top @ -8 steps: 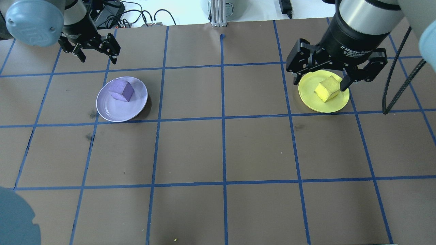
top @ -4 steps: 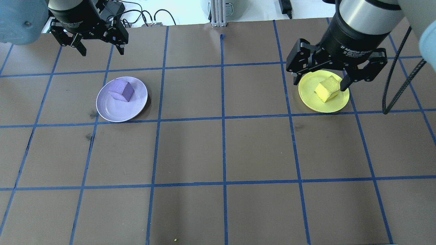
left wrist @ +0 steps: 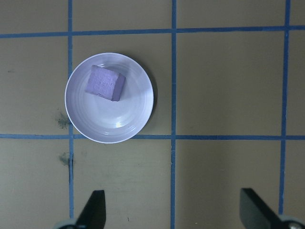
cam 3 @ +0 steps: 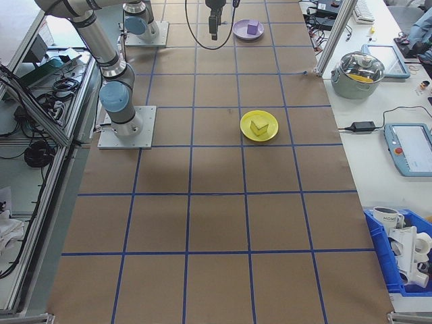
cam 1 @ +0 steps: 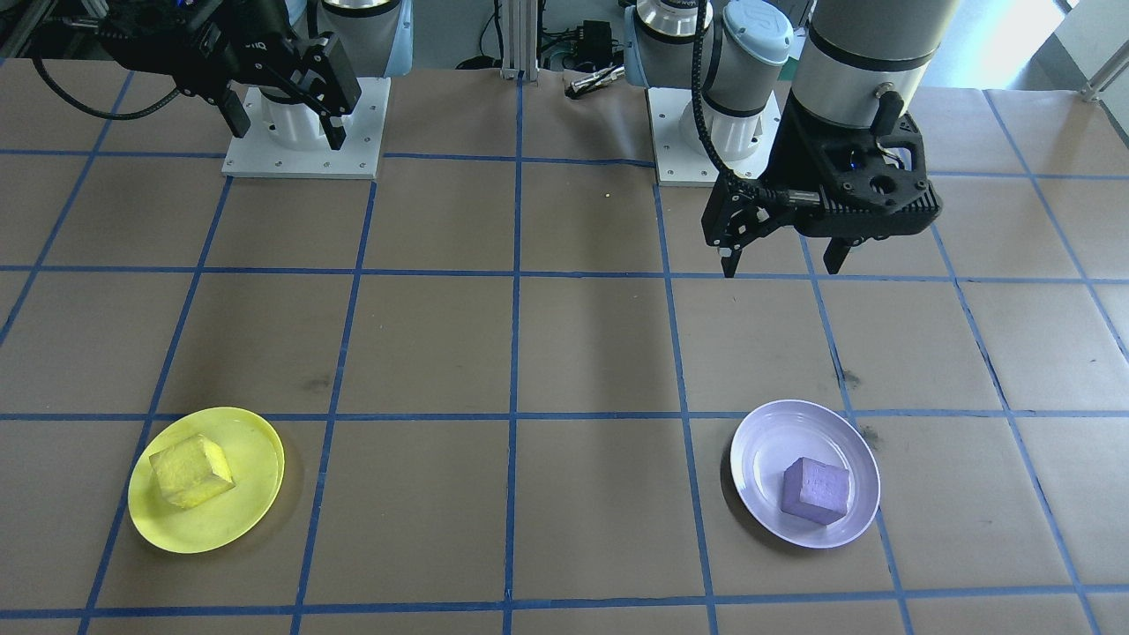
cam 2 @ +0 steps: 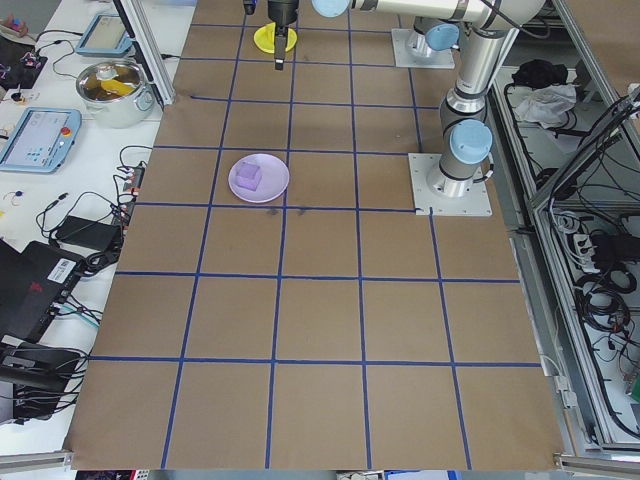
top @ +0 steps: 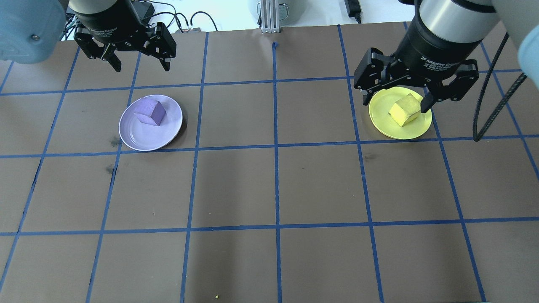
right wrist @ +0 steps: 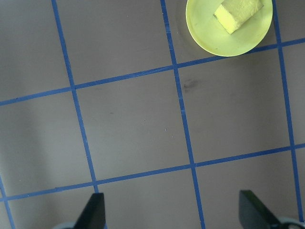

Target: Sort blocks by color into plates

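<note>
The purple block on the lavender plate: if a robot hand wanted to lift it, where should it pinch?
Probably from straight above, across two opposite flat sides of the purple block. It sits toward one edge of the shallow lavender plate, turned slightly, so the tool should rotate to match.

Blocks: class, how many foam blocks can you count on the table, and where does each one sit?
2. The yellow block lies in the yellow plate. The purple block lies in the lavender plate. No view shows any other block; neither end effector holds one.
</note>
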Controlling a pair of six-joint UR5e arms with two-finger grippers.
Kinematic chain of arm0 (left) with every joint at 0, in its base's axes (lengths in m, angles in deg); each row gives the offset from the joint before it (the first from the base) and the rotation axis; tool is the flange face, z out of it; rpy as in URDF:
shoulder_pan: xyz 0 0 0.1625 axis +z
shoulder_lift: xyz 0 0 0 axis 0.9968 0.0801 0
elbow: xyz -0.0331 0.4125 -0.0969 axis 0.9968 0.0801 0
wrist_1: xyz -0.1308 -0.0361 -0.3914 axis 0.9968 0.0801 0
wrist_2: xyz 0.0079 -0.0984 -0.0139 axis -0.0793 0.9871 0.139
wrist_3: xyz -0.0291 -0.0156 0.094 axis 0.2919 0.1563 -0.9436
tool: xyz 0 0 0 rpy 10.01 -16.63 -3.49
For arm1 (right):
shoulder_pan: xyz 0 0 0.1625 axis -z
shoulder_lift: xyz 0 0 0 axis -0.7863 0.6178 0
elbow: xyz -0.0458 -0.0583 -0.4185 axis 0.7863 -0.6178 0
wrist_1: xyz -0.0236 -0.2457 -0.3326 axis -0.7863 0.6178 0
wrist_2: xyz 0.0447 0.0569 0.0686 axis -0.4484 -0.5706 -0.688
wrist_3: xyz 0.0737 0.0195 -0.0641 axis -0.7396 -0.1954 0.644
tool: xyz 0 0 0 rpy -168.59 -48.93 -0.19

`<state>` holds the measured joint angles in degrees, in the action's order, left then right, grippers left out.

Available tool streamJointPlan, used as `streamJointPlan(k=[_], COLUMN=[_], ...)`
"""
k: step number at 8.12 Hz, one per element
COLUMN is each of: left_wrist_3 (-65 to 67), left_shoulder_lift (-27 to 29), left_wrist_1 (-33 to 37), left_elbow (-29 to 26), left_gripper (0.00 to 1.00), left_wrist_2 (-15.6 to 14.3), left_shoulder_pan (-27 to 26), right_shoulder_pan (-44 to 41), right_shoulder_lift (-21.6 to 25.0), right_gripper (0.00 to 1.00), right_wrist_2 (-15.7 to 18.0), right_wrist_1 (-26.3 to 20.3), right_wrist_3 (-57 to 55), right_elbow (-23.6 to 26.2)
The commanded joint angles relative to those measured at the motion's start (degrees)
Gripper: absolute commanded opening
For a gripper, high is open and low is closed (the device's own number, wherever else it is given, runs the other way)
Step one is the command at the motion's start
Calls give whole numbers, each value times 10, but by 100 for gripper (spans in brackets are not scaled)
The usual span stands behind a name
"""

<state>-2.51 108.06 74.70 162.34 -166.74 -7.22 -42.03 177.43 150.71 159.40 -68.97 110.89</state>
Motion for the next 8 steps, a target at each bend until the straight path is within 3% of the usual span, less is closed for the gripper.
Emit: streamJointPlan(k=[1,8], left_wrist_3=[0,0], left_shoulder_lift=[-14,-19], left_wrist_1=[1,1], left_elbow=[0,13], left_gripper=[100,100], left_wrist_2=[12,11], left_shoulder_pan=[-7,-7], right_shoulder_pan=[0,0], right_shoulder_lift=[-1,-1], right_gripper=[100,100], right_wrist_2=[0,0], right_wrist_1=[0,0], right_wrist_3=[0,0], right_elbow=[0,0])
